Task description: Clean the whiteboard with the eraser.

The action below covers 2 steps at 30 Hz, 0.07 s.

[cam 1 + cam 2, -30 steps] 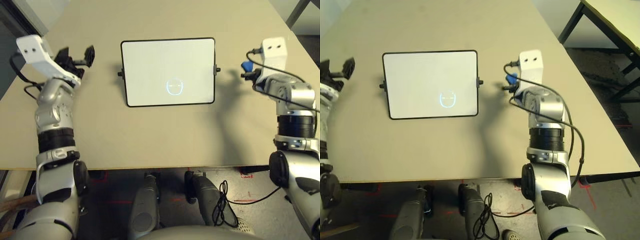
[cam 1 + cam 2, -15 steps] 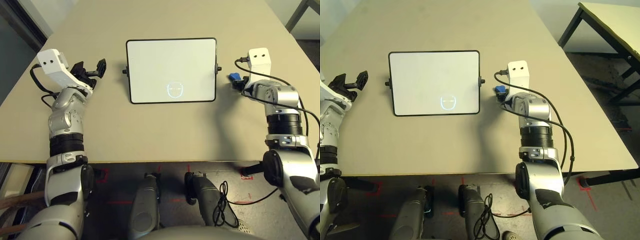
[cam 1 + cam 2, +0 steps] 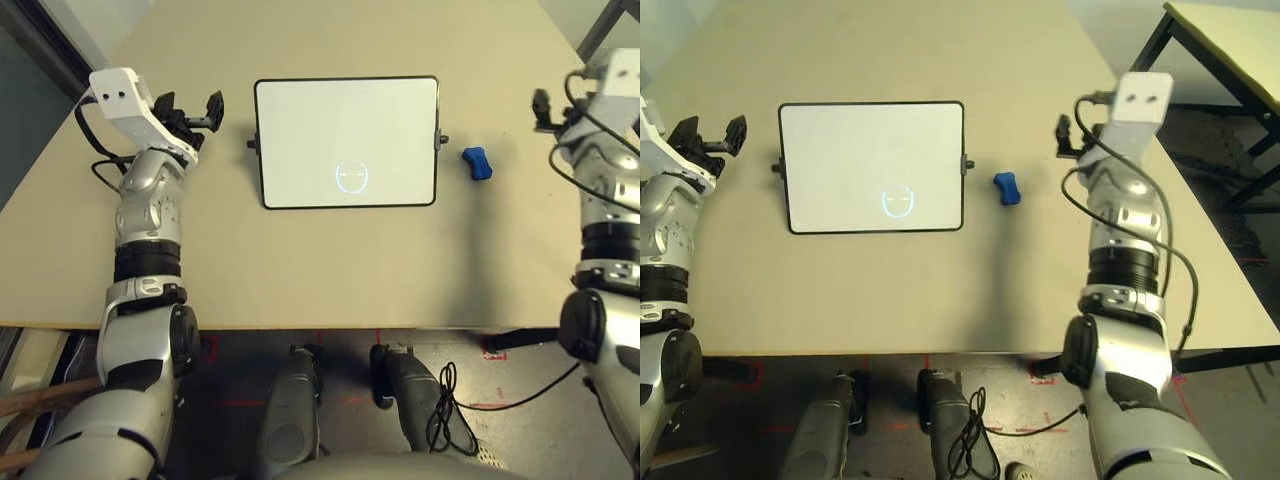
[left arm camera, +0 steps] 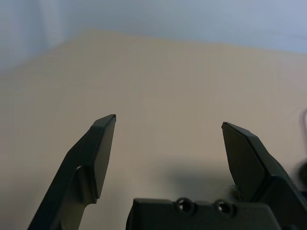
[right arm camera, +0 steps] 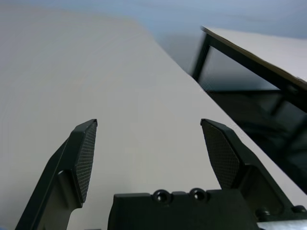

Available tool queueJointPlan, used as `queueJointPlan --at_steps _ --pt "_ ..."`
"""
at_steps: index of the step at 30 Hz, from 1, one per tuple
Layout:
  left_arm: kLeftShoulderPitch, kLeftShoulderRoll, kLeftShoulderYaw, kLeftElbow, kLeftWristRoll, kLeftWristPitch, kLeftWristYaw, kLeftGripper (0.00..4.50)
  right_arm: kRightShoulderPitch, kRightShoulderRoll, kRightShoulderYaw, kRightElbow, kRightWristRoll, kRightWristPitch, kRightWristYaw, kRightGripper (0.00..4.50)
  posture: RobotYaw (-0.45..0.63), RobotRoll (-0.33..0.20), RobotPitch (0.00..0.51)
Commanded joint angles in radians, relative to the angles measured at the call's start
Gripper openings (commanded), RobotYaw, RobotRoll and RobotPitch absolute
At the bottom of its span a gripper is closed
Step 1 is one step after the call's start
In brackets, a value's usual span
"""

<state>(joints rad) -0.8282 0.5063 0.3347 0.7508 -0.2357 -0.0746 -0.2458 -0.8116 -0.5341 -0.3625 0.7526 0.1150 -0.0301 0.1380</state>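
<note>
Our left gripper point(image 4: 169, 120) and ridged-pad right gripper point(image 5: 149, 120) spread wide, empty; our pinched blue eraser point(image 3: 477, 163) lies beside the smooth, black-framed whiteboard point(image 3: 347, 120).

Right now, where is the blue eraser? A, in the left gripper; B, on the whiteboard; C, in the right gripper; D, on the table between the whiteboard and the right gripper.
D: the eraser lies on the bare table, between the whiteboard and the open right gripper.
</note>
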Motion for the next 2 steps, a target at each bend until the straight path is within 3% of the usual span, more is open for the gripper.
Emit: queueJointPlan --at_steps 1,2 --pt "0.023 0.031 0.017 0.067 0.012 -0.046 0.003 4.5 0.055 -0.008 -0.011 0.068 0.002 -0.096 -0.008 4.47 0.02 0.0 0.19" --pt "0.028 0.036 0.017 0.077 0.013 -0.052 -0.001 4.5 0.064 -0.007 -0.011 0.078 0.004 -0.108 -0.008 4.47 0.02 0.0 0.19"
